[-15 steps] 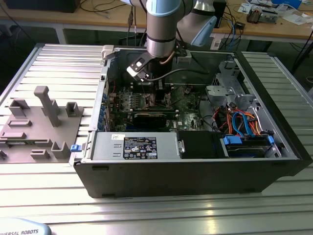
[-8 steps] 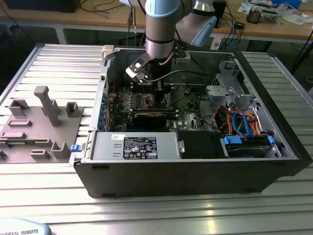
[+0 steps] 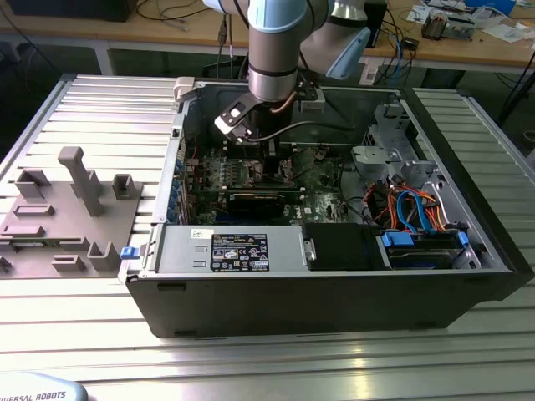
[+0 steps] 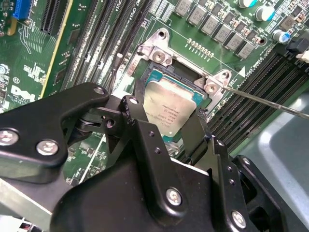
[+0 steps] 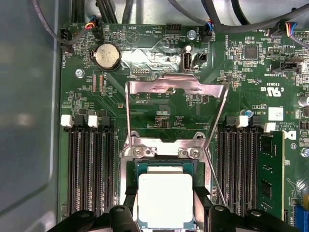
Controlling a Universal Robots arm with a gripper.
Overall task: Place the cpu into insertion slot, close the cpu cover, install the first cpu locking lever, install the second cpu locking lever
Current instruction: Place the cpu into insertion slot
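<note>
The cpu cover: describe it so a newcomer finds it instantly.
In the first wrist view, find the green motherboard, then the cpu between the black memory slots. The cpu cover stands hinged open beside it: the silvery frame with a square window.

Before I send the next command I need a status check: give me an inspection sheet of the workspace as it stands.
Surface: ribbed metal table carrying the open computer case.
Job's things: cpu lies in the insertion slot, full seating unclear; cpu cover stands open, off the chip.
Clutter: grey fixture block at the exterior view's left.
Grippers: pincer down at the cpu; part open.
Cables: blue and orange cables inside the case.
Surroundings: wooden bench behind the table.
</note>
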